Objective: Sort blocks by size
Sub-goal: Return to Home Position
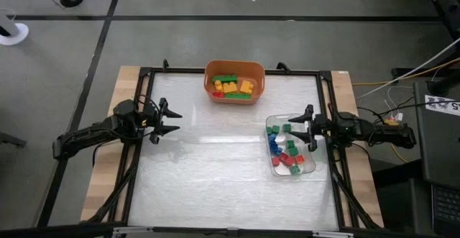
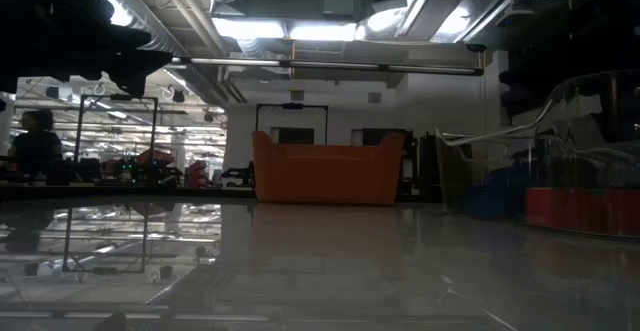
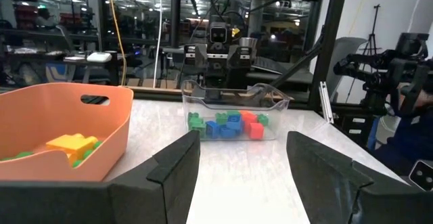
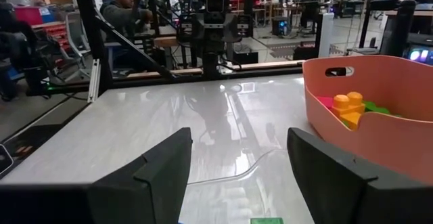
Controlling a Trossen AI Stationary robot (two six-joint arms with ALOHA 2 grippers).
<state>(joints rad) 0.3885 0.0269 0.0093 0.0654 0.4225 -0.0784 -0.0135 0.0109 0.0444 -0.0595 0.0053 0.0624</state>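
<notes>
Glossy table (image 1: pixel 215 177), clear plastic tray (image 1: pixel 310 165)

Orange bin (image 1: pixel 210 83) at far edge, clear tray (image 1: pixel 309 165) (right side), white table (image 1: pixel 215 166)

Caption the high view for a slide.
Bricks in orange bin, cubes in clear tray; left end effector, right end effector open.

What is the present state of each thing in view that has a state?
Orange bin: upright, holds big blocks.
Clear tray: upright, holds small blocks.
Left gripper: jaws open, empty.
Right gripper: jaws open, empty, above the tray.
</notes>
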